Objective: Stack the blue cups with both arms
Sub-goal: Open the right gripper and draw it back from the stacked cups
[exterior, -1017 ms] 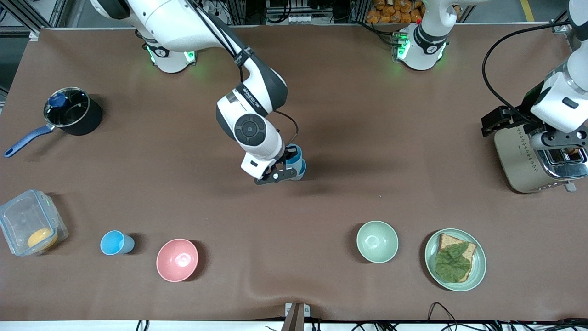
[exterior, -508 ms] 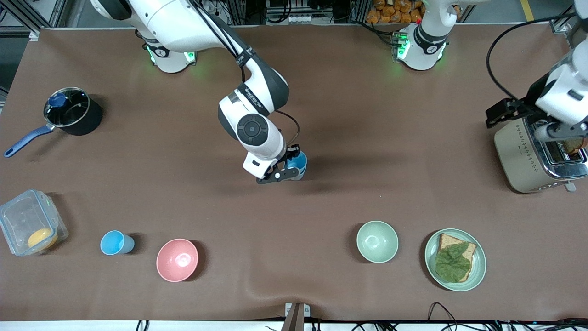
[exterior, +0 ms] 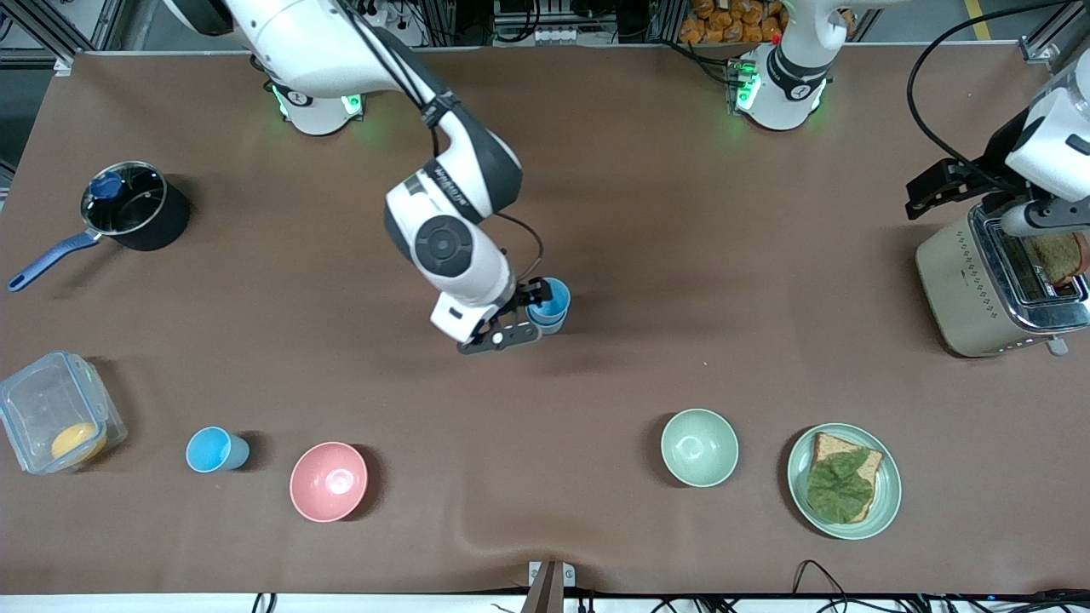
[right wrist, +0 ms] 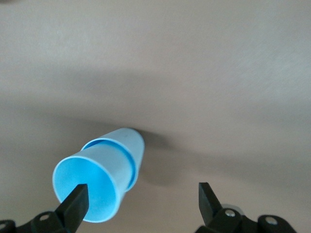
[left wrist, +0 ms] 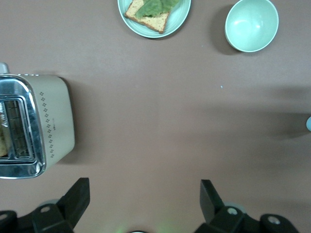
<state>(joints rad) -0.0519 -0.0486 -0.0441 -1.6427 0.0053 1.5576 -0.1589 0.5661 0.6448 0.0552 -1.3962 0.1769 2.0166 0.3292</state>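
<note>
Two blue cups sit nested as a stack [exterior: 549, 305] near the middle of the surface [exterior: 681, 281], upright, inner cup's rim a bit above the outer's. Right tool [exterior: 530, 312] is just above and beside the stack, jaws spread wide, gripping nothing; in the right wrist view the stack [right wrist: 102, 182] shows between the two fingers, one fingertip [right wrist: 77, 200] overlapping the inner cup's rim, can't tell if touching. A third blue cup [exterior: 215, 449] stands alone toward the right arm's end, nearer the front camera than the stack, between a clear box [exterior: 58, 423] w/ something orange inside and a pink bowl [exterior: 329, 481].

Left tool [left wrist: 145, 196] hangs up high by the toaster [exterior: 996, 285] at the left arm's end, jaws wide open, empty; left arm waits. Toaster has a bread slice in its slot. Green bowl [exterior: 699, 447] and a plate [exterior: 886, 502] w/ toast and a leaf sit near each other, nearer the front camera than the toaster. Black pot [exterior: 136, 206] w/ blue handle is at the right arm's end, farther from the front camera than the box.
</note>
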